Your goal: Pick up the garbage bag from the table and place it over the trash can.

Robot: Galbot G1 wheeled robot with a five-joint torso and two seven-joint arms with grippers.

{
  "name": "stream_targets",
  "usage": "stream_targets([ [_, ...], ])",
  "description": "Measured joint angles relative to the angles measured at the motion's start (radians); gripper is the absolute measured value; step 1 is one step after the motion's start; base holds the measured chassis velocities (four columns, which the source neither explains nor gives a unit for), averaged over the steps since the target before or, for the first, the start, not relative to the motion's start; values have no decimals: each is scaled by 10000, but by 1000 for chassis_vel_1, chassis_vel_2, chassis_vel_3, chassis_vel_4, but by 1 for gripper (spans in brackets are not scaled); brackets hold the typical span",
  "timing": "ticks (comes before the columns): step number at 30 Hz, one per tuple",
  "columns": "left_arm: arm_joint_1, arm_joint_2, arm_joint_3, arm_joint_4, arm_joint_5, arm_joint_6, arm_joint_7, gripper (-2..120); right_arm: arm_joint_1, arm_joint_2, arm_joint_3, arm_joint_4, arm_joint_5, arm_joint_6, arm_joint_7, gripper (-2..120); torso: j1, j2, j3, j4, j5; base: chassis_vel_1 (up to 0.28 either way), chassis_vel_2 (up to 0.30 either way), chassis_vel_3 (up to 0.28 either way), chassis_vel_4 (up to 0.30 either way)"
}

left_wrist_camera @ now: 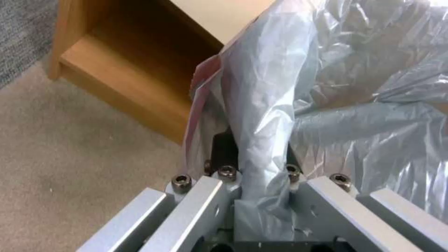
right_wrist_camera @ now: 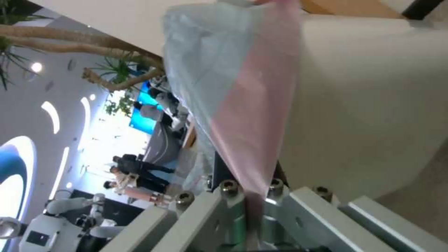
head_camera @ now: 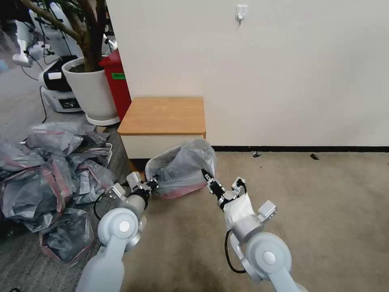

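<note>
The garbage bag [head_camera: 182, 166] sits just in front of the table [head_camera: 164, 115], draped over what is judged to be the trash can underneath; the can's body is hidden by plastic in the head view. The left hand [head_camera: 152, 183] is clamped on the rim at the bag's left side, and a fold of plastic runs between its fingers [left_wrist_camera: 227, 172] in the left wrist view. The right hand [head_camera: 207, 178] is clamped on the right side, pinching the pink band [right_wrist_camera: 252, 115]. The bag spans hand to hand, long axis running at a slant to the table's front edge, pink rim low. Both hands are about equally near. Judged: rim needs pulling down.
</note>
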State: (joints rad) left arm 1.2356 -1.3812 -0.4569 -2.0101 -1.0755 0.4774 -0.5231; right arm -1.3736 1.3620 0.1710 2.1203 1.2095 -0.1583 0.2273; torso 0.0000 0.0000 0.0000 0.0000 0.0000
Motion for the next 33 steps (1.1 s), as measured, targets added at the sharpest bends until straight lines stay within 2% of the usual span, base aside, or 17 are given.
stream_targets([
  [16,147,44,-167,-327,-628,116,-252,2,178,-78,164,-1165,-459,259,-63,0,0,0,0,0,0,0,0,0,0],
  [27,315,46,-276,-539,-1021,781,-271,2,596,-47,158,-1974,-847,331,-47,0,1,0,0,0,0,0,0,0,0],
  [33,393,133,-280,-548,-1137,1013,-324,2,657,-161,86,-2078,-1700,346,-26,0,2,0,0,0,0,0,0,0,0],
])
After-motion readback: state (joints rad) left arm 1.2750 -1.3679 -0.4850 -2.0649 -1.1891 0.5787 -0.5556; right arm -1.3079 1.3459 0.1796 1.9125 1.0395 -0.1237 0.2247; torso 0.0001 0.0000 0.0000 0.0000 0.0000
